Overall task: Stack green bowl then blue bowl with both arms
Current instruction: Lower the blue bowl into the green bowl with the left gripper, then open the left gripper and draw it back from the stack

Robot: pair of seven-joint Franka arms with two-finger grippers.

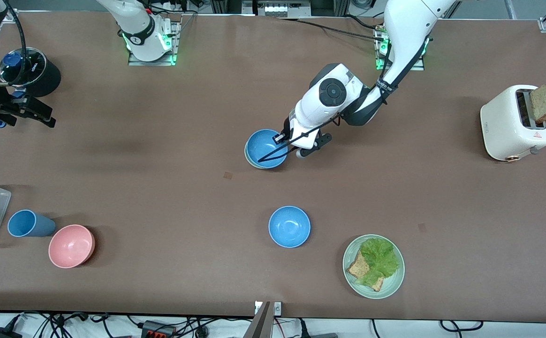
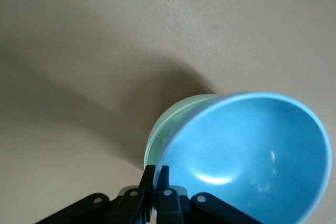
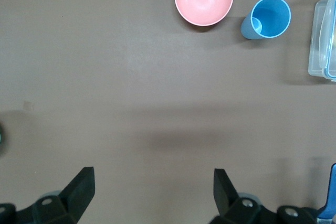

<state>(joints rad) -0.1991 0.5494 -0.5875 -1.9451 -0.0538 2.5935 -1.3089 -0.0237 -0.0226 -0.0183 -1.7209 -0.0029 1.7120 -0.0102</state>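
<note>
Already the blue bowl [image 1: 266, 148] sits nested in the green bowl [image 1: 249, 159] near the middle of the worktop [image 1: 170, 188], farther from the front camera than the second blue bowl [image 1: 289, 226]. Only a thin mint crescent of the green bowl's rim shows under it. In the left wrist view the blue bowl looks tilted, likely because the left gripper [image 2: 156, 190] has its jaws pinched together on that bowl's rim, on the side toward the left arm's end of the worktop. Judging by this, the stack is made and only letting go remains. Meanwhile the right gripper [image 3: 152, 184] waits with jaws wide apart and empty, over bare worktop toward the right arm's end, away from the stack.
</note>
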